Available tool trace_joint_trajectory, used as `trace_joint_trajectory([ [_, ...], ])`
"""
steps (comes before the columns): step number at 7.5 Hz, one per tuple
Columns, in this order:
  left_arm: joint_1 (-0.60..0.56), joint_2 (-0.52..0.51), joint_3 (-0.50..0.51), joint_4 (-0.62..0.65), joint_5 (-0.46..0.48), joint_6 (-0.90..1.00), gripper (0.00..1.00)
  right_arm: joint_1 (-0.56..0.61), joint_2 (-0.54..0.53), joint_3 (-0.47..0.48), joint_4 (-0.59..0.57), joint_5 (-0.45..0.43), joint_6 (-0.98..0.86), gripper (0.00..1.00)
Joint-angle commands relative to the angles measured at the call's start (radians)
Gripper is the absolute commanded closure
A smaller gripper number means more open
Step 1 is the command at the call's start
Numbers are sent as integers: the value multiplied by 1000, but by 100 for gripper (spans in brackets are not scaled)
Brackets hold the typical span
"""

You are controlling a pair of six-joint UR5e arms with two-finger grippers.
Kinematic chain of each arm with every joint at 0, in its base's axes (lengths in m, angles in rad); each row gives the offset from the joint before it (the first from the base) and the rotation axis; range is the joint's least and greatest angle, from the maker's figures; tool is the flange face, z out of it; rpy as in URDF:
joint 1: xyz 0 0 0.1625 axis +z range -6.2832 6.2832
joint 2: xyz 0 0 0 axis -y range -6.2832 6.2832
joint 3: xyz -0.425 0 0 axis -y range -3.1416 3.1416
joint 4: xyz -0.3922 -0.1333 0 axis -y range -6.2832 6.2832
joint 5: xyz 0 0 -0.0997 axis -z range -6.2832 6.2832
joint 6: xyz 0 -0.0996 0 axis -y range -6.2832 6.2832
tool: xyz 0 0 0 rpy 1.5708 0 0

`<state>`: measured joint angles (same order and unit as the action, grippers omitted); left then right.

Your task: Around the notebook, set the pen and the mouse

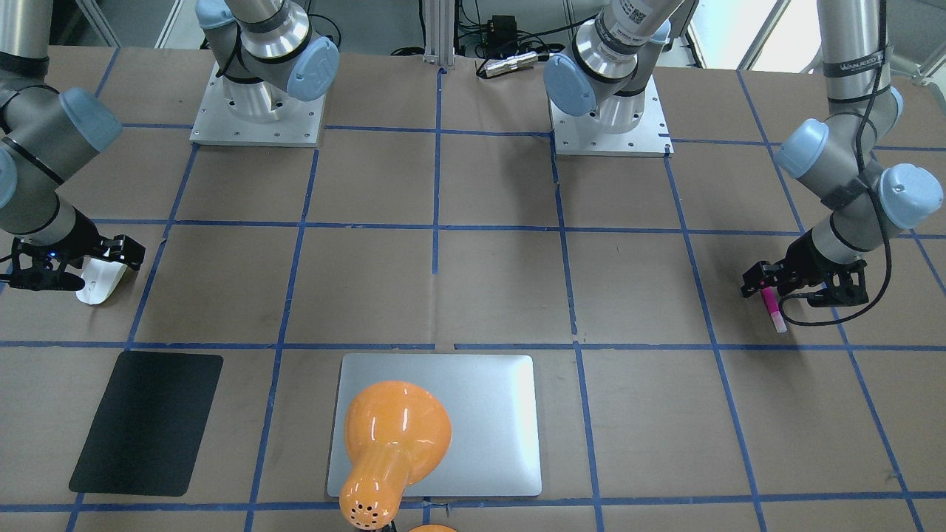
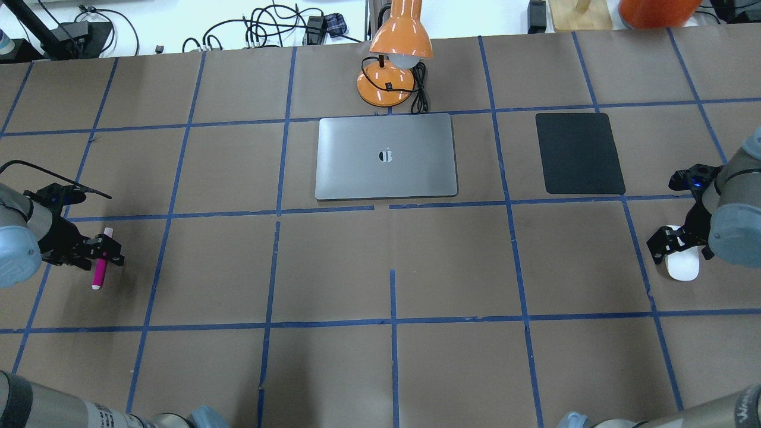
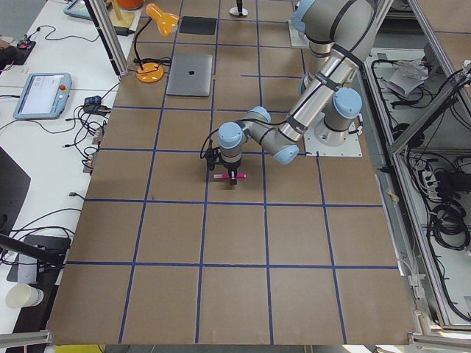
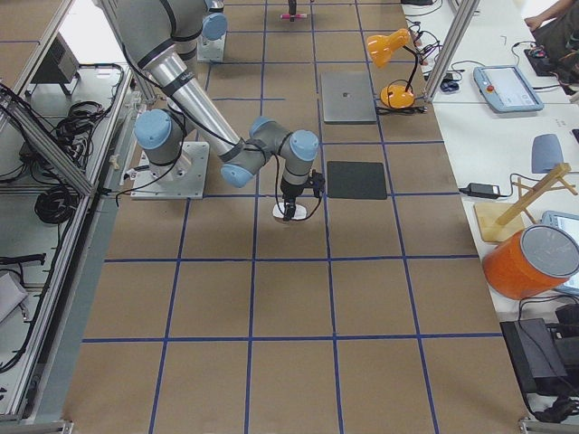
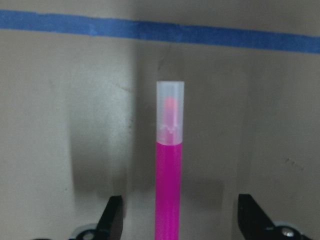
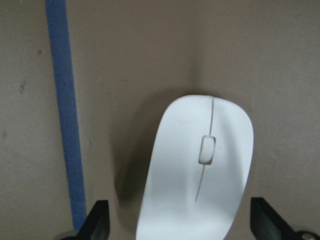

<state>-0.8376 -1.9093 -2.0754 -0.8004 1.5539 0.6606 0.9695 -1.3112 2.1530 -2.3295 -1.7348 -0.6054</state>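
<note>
The magenta pen point(image 2: 100, 267) lies flat on the brown paper at the table's left side. My left gripper point(image 2: 102, 252) is low over it and open. In the left wrist view its fingers point(image 5: 112, 220) stand wide on either side of the pen point(image 5: 169, 175) without touching it. At the table's right side the white mouse point(image 2: 682, 267) rests on the paper. My right gripper point(image 2: 678, 246) straddles it, open, and the mouse point(image 6: 200, 170) fills most of the gap between the fingers. The silver notebook point(image 2: 386, 156) lies closed at the far centre.
An orange desk lamp point(image 2: 395, 59) stands just behind the notebook, its shade hanging over the far edge. A black matte pad point(image 2: 579, 153) lies to the notebook's right, just beyond the mouse. Blue tape lines grid the brown paper.
</note>
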Motion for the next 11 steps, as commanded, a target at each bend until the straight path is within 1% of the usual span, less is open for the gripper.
trace_joint_trajectory([
  [1, 2, -2, 0, 6, -2, 1, 86, 0, 3, -2, -1, 7, -1, 24],
  [2, 2, 1, 1, 9, 0, 1, 100, -2, 3, -1, 1, 8, -4, 55],
  [3, 2, 3, 1, 9, 0, 1, 100, -9, 1, -4, 2, 6, -4, 66],
  [4, 2, 6, 1, 10, -2, 1, 100, -17, -2, -5, 16, -5, -4, 86],
  [5, 2, 22, 3, 10, 0, -6, 100, -12, -26, -16, 16, -2, 4, 90],
  [6, -2, 24, 9, 9, 2, -7, 100, 0, -37, -63, 63, 12, 15, 93],
  [7, -2, 24, 17, 9, 3, -6, 100, 47, -37, -146, 156, 76, 50, 96],
  [8, -3, 30, 20, 9, 3, -9, 100, 136, -23, -247, 244, 84, 117, 96],
  [9, -21, 48, 17, -11, 3, -33, 100, 229, 22, -336, 278, 75, 228, 97],
  [10, -59, 76, 17, -31, -8, -139, 100, 311, 123, -434, 276, 81, 290, 97],
  [11, -139, 104, 18, -75, -8, -289, 100, 355, 247, -535, 279, 78, 300, 97],
])
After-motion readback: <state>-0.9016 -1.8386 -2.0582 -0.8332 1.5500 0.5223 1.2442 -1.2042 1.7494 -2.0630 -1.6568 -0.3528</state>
